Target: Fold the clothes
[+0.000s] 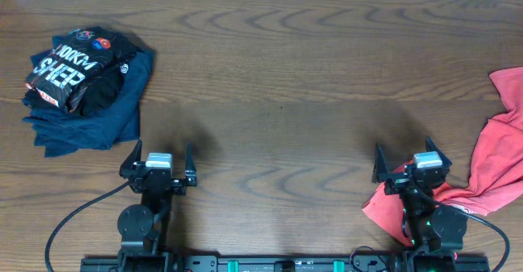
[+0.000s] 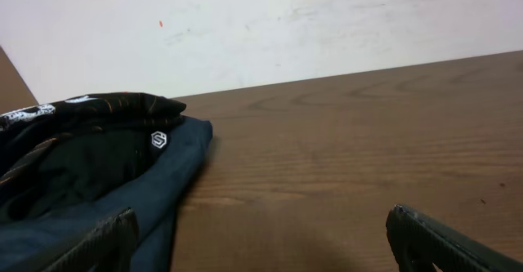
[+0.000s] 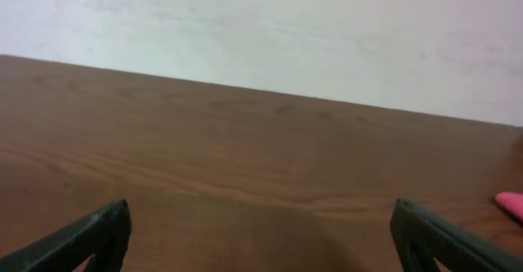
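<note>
Left gripper (image 1: 162, 152), lower left: fingers spread, empty. Right gripper (image 1: 404, 152), lower right: fingers spread, empty. Coral-red T-shirt (image 1: 490, 158) crumpled on worktop (image 1: 278, 84) at lower right, one end under right arm, rest cut by right frame edge. Long axis diagonal, lower left to upper right. Collar direction: cannot tell. Upper left, far: black printed shirt (image 1: 69, 72) atop navy garments (image 1: 106, 117).

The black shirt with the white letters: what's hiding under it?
Under the black shirt lie navy blue folded garments, sticking out past its edges. How many there are cannot be seen, because the shirt covers their middle.
</note>
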### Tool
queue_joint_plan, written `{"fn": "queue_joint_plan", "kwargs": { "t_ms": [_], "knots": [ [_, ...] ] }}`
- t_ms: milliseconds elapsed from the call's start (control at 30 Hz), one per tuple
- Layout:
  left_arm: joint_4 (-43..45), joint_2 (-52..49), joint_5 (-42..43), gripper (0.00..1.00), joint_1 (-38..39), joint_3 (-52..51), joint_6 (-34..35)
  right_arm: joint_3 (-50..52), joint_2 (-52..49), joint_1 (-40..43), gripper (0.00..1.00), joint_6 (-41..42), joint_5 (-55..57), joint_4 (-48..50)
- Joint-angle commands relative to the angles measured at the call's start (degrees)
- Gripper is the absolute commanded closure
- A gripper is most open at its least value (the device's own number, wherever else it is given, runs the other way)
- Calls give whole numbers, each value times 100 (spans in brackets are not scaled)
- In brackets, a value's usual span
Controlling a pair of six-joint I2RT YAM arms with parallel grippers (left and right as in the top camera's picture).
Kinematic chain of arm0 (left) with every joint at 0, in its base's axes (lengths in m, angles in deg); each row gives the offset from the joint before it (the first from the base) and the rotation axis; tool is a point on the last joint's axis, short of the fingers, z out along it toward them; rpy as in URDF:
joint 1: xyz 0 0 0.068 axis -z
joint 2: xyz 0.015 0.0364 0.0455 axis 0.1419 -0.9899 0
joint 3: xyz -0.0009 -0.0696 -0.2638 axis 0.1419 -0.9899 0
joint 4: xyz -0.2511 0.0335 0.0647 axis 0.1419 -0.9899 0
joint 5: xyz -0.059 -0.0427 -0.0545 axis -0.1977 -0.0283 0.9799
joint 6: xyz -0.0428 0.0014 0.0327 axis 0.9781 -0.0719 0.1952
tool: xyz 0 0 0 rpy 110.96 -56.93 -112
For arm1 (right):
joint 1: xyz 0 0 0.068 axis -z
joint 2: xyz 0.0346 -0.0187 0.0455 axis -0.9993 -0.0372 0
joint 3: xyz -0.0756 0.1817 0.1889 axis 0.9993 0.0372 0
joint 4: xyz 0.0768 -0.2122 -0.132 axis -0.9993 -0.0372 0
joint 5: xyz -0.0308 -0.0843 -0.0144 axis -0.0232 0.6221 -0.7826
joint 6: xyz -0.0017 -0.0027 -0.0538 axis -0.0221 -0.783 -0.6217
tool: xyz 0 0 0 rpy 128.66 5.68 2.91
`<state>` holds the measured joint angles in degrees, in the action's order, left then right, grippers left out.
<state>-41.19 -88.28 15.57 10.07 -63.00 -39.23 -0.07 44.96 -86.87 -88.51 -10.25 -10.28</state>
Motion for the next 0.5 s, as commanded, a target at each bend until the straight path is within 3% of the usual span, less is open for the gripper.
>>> {"fn": "queue_joint_plan", "kwargs": {
  "t_ms": [0, 100, 233, 467],
  "knots": [
    [-160, 39, -4, 2, -17, -48, -31, 13, 2, -22, 1, 411, -48, -17],
    [-129, 39, 0, 2, -17, -48, 116, 13, -87, -20, 1, 535, -44, -17],
    [-160, 39, 7, 2, -17, -35, 848, 9, -323, -20, 1, 634, 81, -20],
    [-938, -149, 533, 2, -17, 435, 1434, -538, -1147, -20, 1, 1298, 776, -555]
  ]
}}
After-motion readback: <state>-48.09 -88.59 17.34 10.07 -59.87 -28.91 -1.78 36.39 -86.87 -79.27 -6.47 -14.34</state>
